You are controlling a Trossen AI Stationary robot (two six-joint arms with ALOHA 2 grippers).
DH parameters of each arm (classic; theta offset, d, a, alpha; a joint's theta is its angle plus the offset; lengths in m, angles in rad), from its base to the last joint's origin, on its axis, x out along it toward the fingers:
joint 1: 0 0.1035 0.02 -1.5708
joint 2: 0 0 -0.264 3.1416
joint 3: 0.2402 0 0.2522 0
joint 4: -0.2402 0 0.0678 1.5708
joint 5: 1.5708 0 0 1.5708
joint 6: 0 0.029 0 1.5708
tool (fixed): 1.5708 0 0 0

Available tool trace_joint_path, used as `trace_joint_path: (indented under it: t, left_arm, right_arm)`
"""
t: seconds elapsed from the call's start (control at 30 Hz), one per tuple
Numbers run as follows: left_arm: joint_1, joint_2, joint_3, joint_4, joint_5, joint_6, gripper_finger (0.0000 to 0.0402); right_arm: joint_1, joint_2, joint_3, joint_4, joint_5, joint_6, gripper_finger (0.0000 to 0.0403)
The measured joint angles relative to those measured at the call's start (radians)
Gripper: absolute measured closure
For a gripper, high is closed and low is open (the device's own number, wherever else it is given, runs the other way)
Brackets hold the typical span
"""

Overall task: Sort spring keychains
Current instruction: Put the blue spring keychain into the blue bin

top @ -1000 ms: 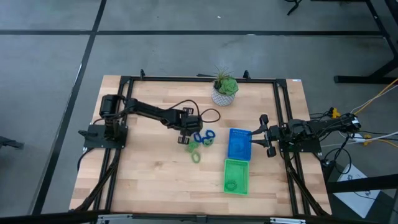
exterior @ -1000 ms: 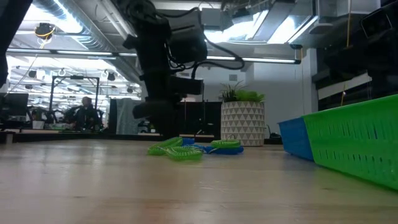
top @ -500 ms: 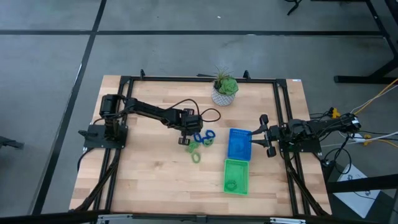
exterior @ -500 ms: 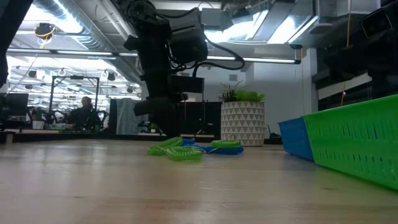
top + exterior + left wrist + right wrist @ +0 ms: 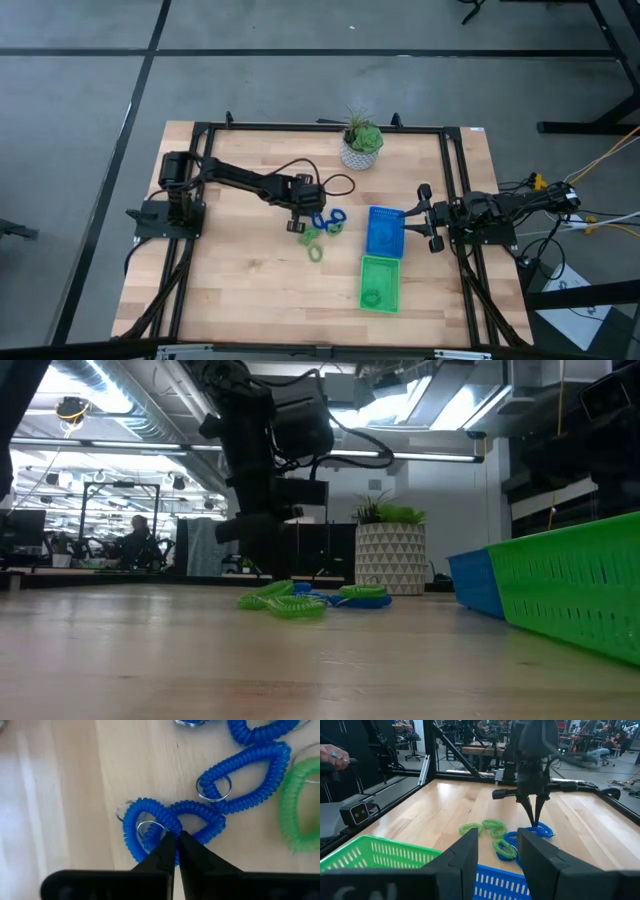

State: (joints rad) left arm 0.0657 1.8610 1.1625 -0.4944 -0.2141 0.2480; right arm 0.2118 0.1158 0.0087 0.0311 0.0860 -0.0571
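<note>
Fingers of the left gripper (image 5: pixel 175 851) pinched tight on a blue coiled plastic spring keychain (image 5: pixel 170 822) lying on the wooden counter (image 5: pixel 240 270) among the unsorted cluster; right gripper (image 5: pixel 419 215) open, idle; most sorting left.

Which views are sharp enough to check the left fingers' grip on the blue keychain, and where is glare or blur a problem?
Left wrist view: sharp on the blue keychain; left gripper fingers shut on its coil. Low view: bright ceiling lights backlight the arm into a silhouette, and the near green tray is soft. High view: evenly lit, but the keychains are tiny.
</note>
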Motion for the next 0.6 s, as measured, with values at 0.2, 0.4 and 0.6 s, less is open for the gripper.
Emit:
trace_joint_path:
  t: [0.2,0.4,0.6]
  left_arm:
    - [-0.006,-0.063,0.003,0.006,-0.005,-0.001,0.0396]
    - [-0.011,-0.167,0.003,0.032,-0.008,-0.015,0.0397]
    - [-0.027,-0.273,0.003,0.082,-0.009,-0.015,0.0397]
  right_arm:
    - [0.0,0.0,0.0,0.0,0.0,0.0,0.0267]
    - [0.0,0.0,0.0,0.0,0.0,0.0,0.0267]
    - [0.0,0.0,0.0,0.0,0.0,0.0,0.0267]
